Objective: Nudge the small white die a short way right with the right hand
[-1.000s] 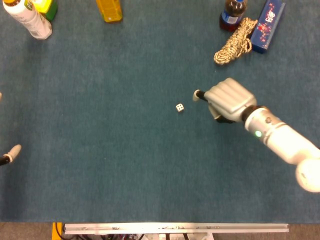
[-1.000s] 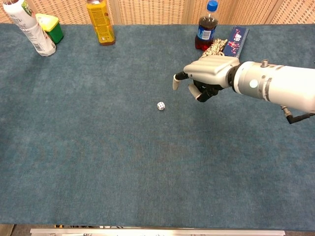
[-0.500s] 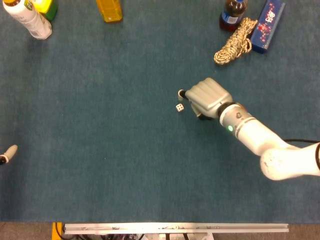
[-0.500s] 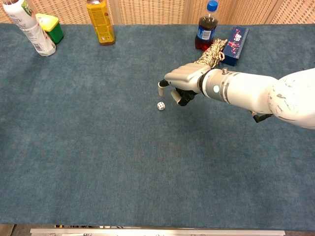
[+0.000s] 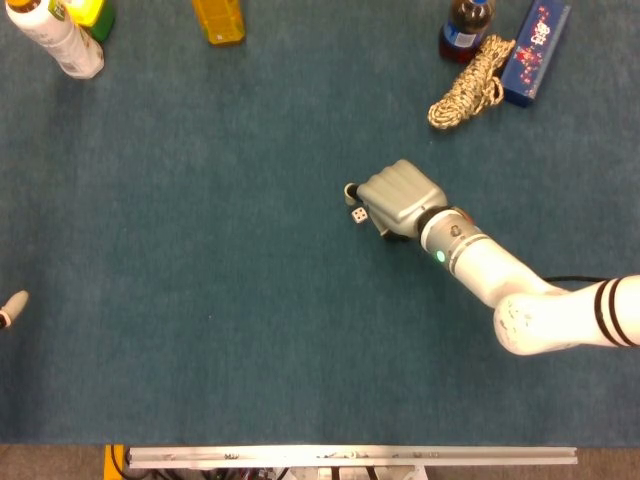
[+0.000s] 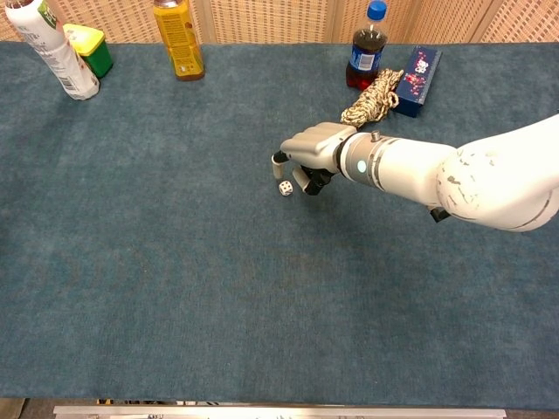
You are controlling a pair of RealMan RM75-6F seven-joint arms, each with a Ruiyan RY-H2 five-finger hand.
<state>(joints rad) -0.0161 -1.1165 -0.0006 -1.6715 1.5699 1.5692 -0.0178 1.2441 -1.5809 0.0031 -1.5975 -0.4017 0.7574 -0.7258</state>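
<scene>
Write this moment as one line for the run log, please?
right hand: fingers curled, beside die | die: on table, contact unclear | left hand: only a tip visible at edge | nudge: not evident

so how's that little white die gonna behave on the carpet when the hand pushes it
The die is tiny beside the right hand, so probably very light. Being a cube on the fuzzy blue table cover, it will likely catch and tumble rather than slide, perhaps skittering off at an angle.

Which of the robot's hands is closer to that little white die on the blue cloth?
Right. The right hand sits right beside the small white die; the left hand barely shows at the far edge.
</scene>
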